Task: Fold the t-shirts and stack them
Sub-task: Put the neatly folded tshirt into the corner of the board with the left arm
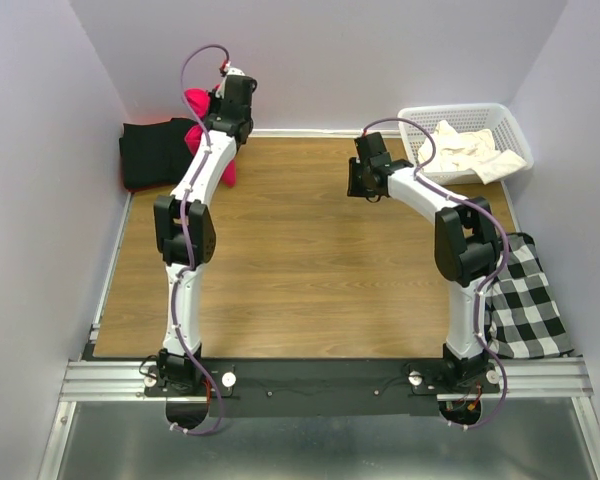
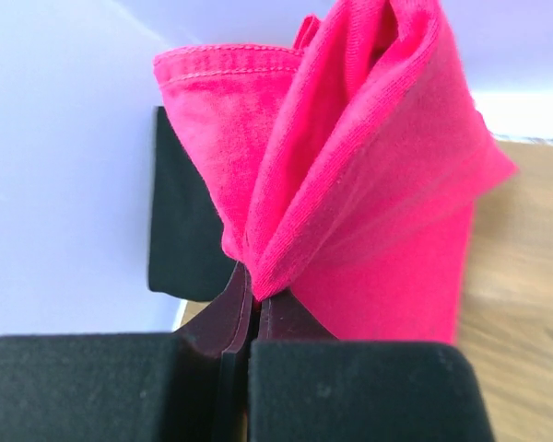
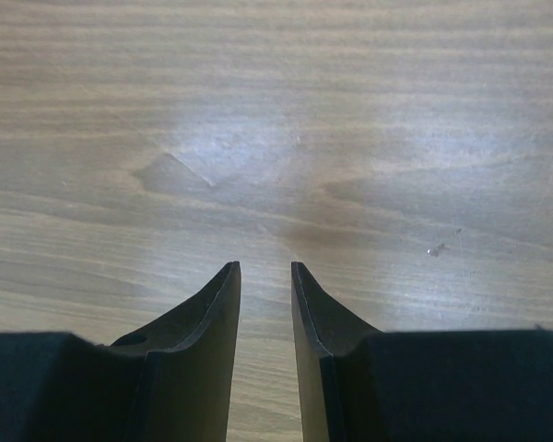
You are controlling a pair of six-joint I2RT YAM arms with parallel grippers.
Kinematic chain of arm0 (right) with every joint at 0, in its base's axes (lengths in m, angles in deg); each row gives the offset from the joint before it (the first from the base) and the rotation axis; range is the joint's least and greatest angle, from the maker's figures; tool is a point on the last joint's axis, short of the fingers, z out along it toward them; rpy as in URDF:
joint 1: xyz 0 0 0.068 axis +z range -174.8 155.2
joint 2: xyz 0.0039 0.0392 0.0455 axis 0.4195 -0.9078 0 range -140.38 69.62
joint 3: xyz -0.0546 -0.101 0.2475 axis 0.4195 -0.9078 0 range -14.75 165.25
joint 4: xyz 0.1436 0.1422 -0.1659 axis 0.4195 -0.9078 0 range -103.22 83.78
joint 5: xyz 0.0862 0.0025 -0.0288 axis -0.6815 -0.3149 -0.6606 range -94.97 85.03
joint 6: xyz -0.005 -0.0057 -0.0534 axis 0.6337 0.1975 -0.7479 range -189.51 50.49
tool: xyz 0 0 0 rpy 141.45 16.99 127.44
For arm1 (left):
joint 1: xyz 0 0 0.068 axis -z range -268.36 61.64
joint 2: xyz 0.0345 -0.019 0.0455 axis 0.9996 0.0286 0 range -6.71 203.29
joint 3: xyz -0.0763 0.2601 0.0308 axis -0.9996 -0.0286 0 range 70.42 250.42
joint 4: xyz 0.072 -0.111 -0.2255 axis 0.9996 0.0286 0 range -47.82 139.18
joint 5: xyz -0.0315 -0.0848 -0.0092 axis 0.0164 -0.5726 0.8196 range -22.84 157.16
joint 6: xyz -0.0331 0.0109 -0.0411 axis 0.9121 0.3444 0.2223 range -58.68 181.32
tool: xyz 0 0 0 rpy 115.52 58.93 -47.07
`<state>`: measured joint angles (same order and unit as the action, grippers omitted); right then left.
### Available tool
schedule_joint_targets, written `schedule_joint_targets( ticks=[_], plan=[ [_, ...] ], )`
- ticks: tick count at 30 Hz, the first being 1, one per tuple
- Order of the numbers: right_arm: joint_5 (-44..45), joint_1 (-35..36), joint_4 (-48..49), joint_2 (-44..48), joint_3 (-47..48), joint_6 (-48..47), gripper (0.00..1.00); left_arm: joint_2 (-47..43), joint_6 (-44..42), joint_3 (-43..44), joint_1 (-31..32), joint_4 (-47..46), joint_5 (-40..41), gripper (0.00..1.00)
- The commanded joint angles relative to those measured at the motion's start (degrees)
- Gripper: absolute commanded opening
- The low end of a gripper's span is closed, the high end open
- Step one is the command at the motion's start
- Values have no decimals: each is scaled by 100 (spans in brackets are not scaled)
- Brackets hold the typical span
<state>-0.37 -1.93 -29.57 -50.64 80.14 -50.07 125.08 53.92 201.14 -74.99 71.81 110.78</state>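
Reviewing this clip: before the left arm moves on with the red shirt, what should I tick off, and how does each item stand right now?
1. Left end effector shut on the red t-shirt: ok, the fabric is pinched at a fold.
2. Red t-shirt folded flat: not ok, it is bunched in the grip.
3. Black t-shirt lying at the far left corner: ok; whether it is neatly folded, cannot tell.
4. Right end effector free: ok, it is open and empty above the bare table.
5. Cream t-shirt out of the basket: not ok, it lies crumpled inside.
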Motion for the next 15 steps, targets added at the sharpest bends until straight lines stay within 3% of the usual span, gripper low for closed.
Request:
schedule_joint_targets(
  ticks=[1, 10, 15],
  plan=[
    [-135, 15, -64, 302, -260, 7, 36, -13, 98, 244, -404, -475, 385, 0],
    [-310, 24, -81, 241, -305, 121, 36, 137, 248, 130, -1292, -625, -54, 0],
    [-425, 24, -99, 206, -243, 183, 36, 365, 361, 277, -1793, -451, -878, 0]
  ],
)
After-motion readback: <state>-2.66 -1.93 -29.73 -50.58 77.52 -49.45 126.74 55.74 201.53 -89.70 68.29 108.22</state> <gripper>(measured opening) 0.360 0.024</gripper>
